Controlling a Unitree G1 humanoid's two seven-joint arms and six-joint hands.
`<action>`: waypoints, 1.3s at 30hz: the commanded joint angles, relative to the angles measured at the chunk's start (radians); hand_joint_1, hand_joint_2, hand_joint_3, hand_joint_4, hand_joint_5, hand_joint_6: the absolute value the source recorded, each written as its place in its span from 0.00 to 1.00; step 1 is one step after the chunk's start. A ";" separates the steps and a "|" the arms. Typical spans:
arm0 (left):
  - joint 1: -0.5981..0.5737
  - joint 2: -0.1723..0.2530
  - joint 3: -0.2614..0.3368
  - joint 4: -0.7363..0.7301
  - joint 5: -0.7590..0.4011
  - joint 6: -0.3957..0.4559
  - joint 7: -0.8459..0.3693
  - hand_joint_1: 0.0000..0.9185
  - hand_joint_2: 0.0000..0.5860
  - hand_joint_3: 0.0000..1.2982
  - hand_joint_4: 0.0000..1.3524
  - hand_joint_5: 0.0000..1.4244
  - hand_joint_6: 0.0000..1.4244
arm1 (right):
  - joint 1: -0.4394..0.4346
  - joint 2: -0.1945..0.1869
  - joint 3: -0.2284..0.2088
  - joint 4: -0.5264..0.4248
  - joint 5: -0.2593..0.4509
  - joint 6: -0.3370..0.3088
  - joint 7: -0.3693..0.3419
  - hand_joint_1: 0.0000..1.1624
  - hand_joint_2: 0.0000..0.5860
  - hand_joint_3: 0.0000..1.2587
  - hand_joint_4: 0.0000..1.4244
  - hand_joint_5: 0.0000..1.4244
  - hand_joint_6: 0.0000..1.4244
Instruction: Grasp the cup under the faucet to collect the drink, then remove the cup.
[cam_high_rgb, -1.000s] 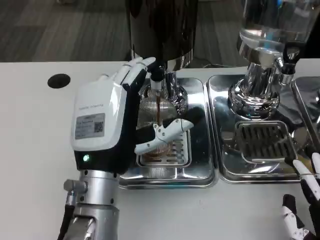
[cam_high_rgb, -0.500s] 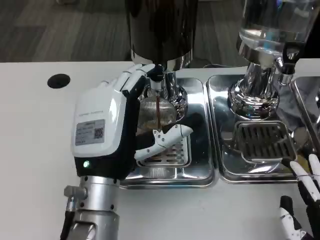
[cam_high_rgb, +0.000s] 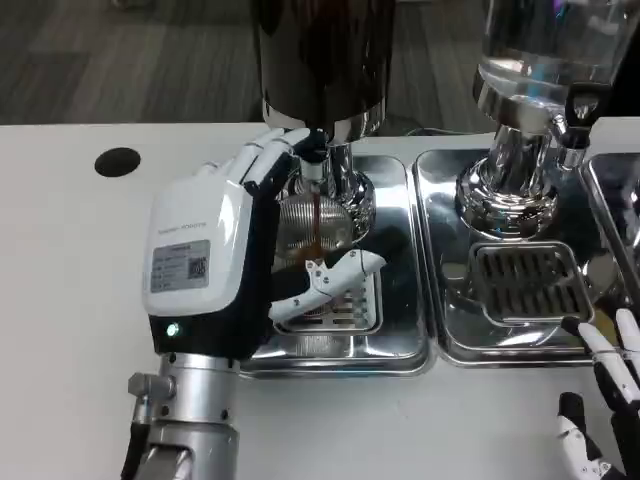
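A clear ribbed cup (cam_high_rgb: 318, 228) stands on the drip grate under the black faucet (cam_high_rgb: 316, 152) of the dark drink dispenser (cam_high_rgb: 322, 60). A thin brown stream falls from the faucet into the cup. My left hand (cam_high_rgb: 215, 262) reaches to the faucet above the cup, its white back toward the camera, fingers at the faucet's handle and thumb (cam_high_rgb: 330, 280) across the cup's front. My right hand (cam_high_rgb: 605, 405) waits at the lower right corner, fingers apart, holding nothing.
The cup's steel drip tray (cam_high_rgb: 395, 345) sits beside a second tray (cam_high_rgb: 455, 330) under a clear-tank dispenser (cam_high_rgb: 545, 60) on the right. A black round hole (cam_high_rgb: 118, 161) marks the white table at the left.
The left hand and cup stayed nearly still. The brown stream keeps pouring. The right hand barely moved.
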 joint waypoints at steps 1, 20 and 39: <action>0.024 0.005 -0.005 0.032 -0.001 0.010 -0.017 0.00 0.11 0.37 0.21 0.34 0.30 | 0.000 0.000 -0.007 -0.004 0.001 -0.001 0.001 0.08 0.85 0.13 0.00 0.00 0.02; 0.005 0.003 -0.011 0.049 -0.002 0.009 -0.025 0.00 0.11 0.37 0.21 0.34 0.31 | -0.020 0.004 0.004 0.039 0.011 -0.008 -0.003 0.08 0.85 0.13 0.00 0.00 0.02; 0.008 0.004 0.008 0.044 -0.009 -0.003 -0.010 0.00 0.11 0.37 0.21 0.33 0.30 | -0.030 0.007 0.007 0.029 0.006 0.002 0.015 0.08 0.85 0.12 0.00 0.00 0.02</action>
